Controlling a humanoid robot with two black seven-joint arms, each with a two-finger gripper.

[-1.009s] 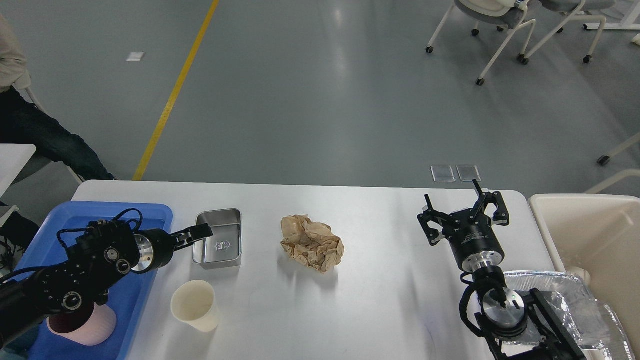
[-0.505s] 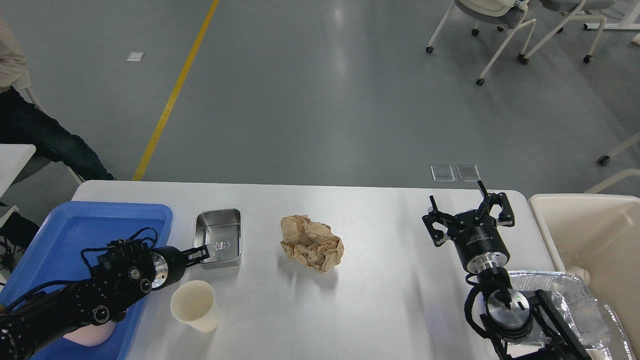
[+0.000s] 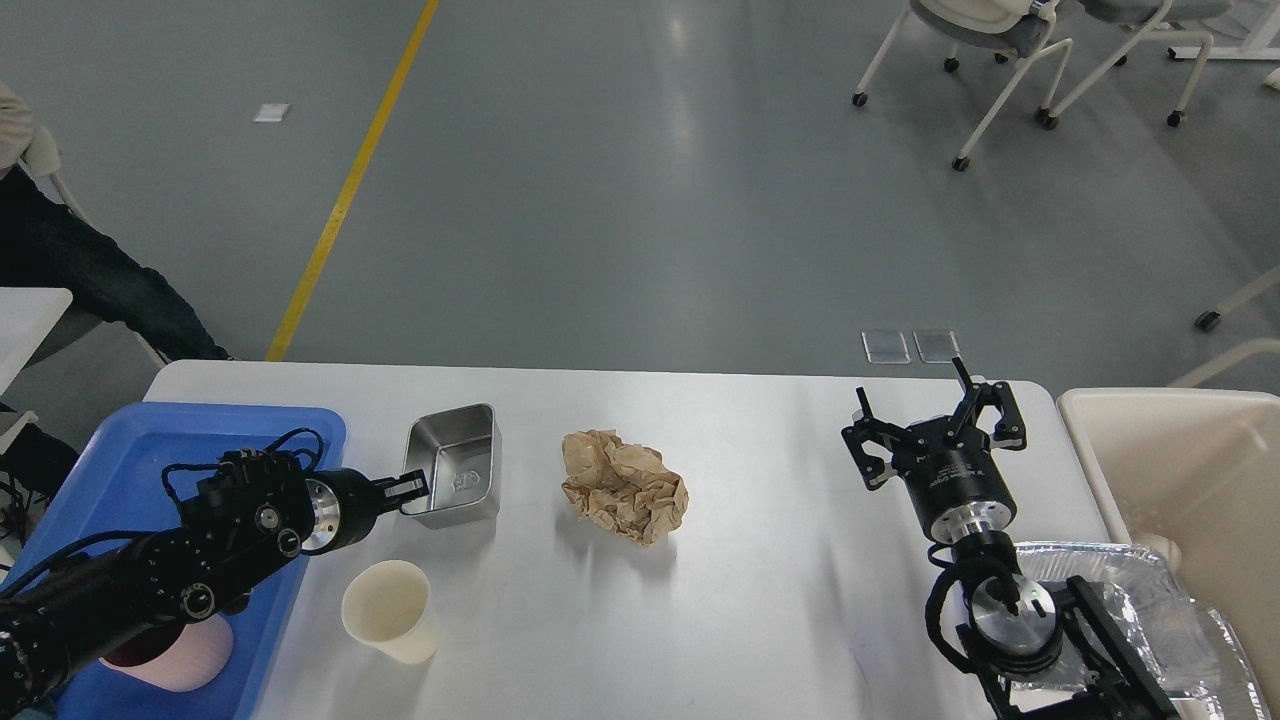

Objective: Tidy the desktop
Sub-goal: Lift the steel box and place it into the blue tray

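The white-grey desktop (image 3: 780,560) holds a small steel tin (image 3: 460,462), a crumpled brown paper (image 3: 623,486) in the middle and a cream paper cup (image 3: 390,610) near the front left. My left gripper (image 3: 413,489) is shut on the tin's near-left rim, and the tin is tilted with its left side raised. My right gripper (image 3: 935,415) is open and empty above the desktop's right part, well to the right of the paper.
A blue tray (image 3: 120,450) at the left edge holds a pink cup (image 3: 170,655) under my left arm. A beige bin (image 3: 1180,470) stands off the right edge. A foil tray (image 3: 1150,600) lies at the front right beside my right arm.
My left gripper dropped toward the tin's near-left corner, closed on its rim and tipped and shifted the tin slightly right. My right gripper barely moved.
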